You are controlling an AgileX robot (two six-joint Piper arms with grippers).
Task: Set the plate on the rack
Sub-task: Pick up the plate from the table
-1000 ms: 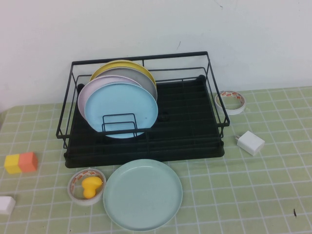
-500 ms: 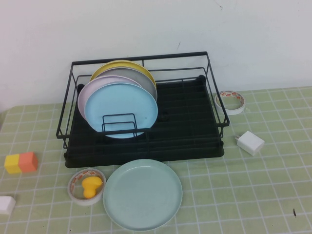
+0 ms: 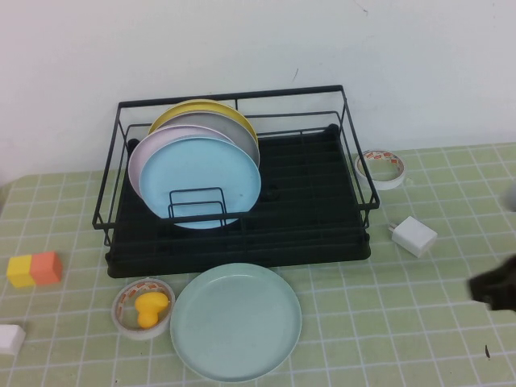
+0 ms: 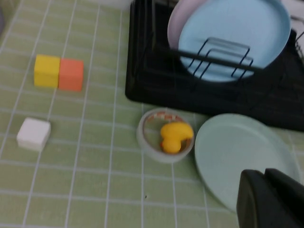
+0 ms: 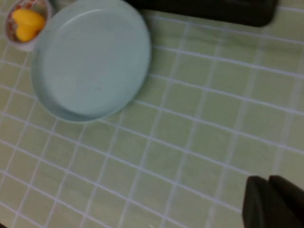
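A: How many plates are counted?

B: Five. One mint-green plate (image 3: 235, 322) is laid flat on the green checked table (image 3: 387, 339), just in front of the rack (image 3: 242, 181). Four more are stood upright in the rack's left half: a sky-blue plate (image 3: 200, 183) at the front, then a lilac-pink plate (image 3: 143, 155), a grey plate (image 3: 226, 129) and a yellow plate (image 3: 193, 108) behind it.

A: And the smaller things?

B: Two tape rolls are seen. One tape roll (image 3: 143, 308) is set just beside the mint-green plate on its left, with a yellow duck (image 3: 151, 308) sitting inside it. The second tape roll (image 3: 382, 168) is placed to the right of the rack, near a white charger (image 3: 413, 235). A yellow and orange block (image 3: 35, 268) and a white cube (image 3: 10, 339) are found well apart, at the left edge.

A: Where are the grippers?

B: The right gripper (image 3: 496, 289) is seen as a dark shape at the right edge of the table, well apart from the plate. The left gripper (image 4: 270, 197) is shown only in its wrist view, above the plate's near rim. Each one's fingers are pressed together, with nothing between them.

A: Is anything set between the plate and the rack?

B: Only bare table is seen there.
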